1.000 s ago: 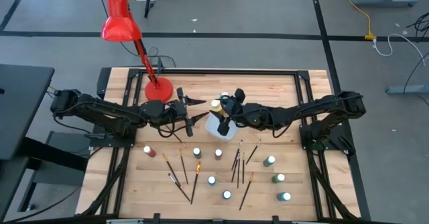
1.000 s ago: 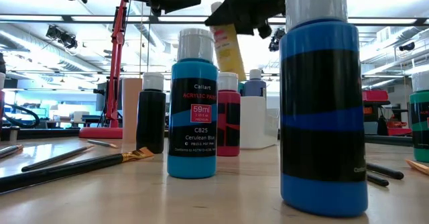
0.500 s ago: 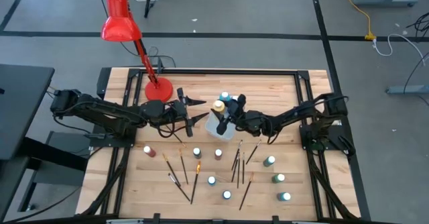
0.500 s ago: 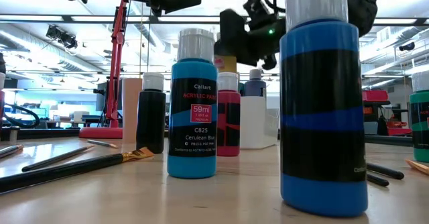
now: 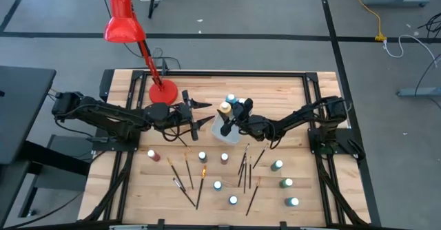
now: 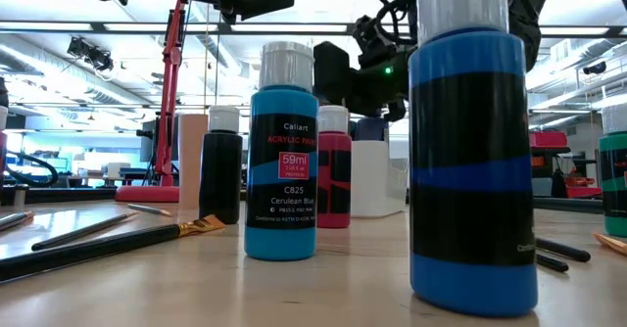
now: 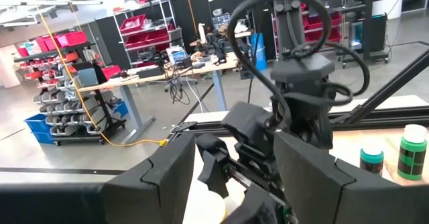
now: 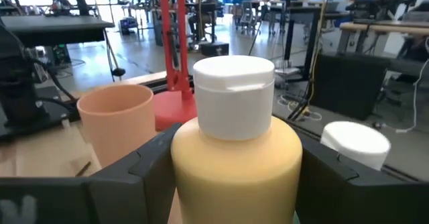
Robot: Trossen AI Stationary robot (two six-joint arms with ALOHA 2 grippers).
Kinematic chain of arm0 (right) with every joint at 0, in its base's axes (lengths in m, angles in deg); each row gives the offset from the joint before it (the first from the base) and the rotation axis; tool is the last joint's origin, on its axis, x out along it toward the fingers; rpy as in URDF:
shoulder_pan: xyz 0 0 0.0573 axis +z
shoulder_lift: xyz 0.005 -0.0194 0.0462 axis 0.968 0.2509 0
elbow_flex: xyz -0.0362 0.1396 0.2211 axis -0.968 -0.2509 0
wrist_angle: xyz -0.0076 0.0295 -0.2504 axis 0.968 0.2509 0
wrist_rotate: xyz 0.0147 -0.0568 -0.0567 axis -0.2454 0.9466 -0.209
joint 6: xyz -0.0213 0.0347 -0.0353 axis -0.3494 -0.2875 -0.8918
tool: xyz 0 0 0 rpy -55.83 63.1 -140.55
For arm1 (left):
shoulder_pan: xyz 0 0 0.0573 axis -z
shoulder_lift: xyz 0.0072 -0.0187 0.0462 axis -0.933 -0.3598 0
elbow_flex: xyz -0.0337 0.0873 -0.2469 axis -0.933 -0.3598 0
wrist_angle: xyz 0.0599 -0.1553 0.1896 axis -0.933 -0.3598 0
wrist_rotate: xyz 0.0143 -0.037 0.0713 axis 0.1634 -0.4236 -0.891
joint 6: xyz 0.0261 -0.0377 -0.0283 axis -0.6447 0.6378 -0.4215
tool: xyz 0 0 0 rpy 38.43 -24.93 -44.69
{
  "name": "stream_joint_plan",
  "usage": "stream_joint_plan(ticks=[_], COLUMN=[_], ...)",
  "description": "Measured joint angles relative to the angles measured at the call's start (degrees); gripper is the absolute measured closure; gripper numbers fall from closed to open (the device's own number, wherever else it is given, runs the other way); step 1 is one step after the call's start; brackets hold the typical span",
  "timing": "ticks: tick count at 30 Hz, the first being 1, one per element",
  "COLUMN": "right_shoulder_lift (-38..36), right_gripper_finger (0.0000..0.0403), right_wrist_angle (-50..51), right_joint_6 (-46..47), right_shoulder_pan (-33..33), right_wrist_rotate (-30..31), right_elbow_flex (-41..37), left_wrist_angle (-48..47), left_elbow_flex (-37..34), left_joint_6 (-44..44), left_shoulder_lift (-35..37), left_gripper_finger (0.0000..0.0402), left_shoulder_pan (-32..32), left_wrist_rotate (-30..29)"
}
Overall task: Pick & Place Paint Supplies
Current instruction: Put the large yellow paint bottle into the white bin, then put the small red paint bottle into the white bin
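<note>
1. While my right gripper (image 5: 227, 113) hangs over the white tub (image 5: 222, 129) near the middle of the wooden table (image 5: 289, 92), its two dark fingers (image 8: 144, 174) are clamped on a yellow paint bottle with a white cap (image 8: 236, 140), one finger on each side of the body.
2. Seen from above, that bottle's cap sits just above the tub's rim, beside a white-capped blue bottle (image 5: 231, 100) already standing in the tub.
3. My left gripper (image 5: 200, 113) hovers to the left of the tub with its fingers spread apart and nothing between them, near the base of the red desk lamp (image 5: 162, 92).
4. Past my right fingers I see a peach-coloured cup (image 8: 117, 120) standing beside the tub.
5. Other white-capped bottles stand on the nearer half of the table, among them a cerulean blue one (image 6: 282, 170), a large blue and black one (image 6: 472, 161) and green ones (image 5: 277, 165) at the right.
6. Thin dark-handled brushes (image 5: 187, 189) lie scattered between those bottles.
</note>
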Motion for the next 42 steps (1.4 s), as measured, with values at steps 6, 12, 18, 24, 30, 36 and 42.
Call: stream_joint_plan(ticks=[6,12,18,24,30,36,42], right_shoulder_lift=[2.4,3.1,3.1,3.1,3.0,2.9,0.3], right_gripper_finger=[0.0174,0.0174,0.0172,0.0139,0.0116,0.0126,0.0137], right_wrist_angle=[-2.9,-1.1,-0.8,-1.7,-2.0,-3.0,-3.1], right_joint_6=[-0.5,-1.6,-2.9,-2.5,-2.6,-3.7,-7.4], right_shoulder_pan=[-0.1,-0.9,-1.6,-1.9,-1.9,-1.8,-0.4], right_wrist_rotate=[0.3,0.2,-1.4,-2.9,-3.0,-3.1,-2.6], right_elbow_flex=[0.0,0.0,0.0,0.0,0.0,0.0,0.0], left_wrist_angle=[-0.2,-0.4,-0.5,-0.4,-0.4,-0.5,-1.1], left_elbow_flex=[0.0,0.0,0.0,0.0,0.0,0.0,0.0], left_joint_6=[-0.4,-1.5,-1.6,-1.6,-1.6,-1.6,-1.5], left_shoulder_lift=[0.0,0.0,0.0,0.0,0.0,0.0,0.0], left_gripper_finger=[0.0189,0.0189,0.0189,0.0189,0.0189,0.0189,0.0189], left_shoulder_pan=[0.0,0.0,0.0,0.0,0.0,0.0,0.0], left_wrist_rotate=[0.0,0.0,0.0,0.0,0.0,0.0,0.5])
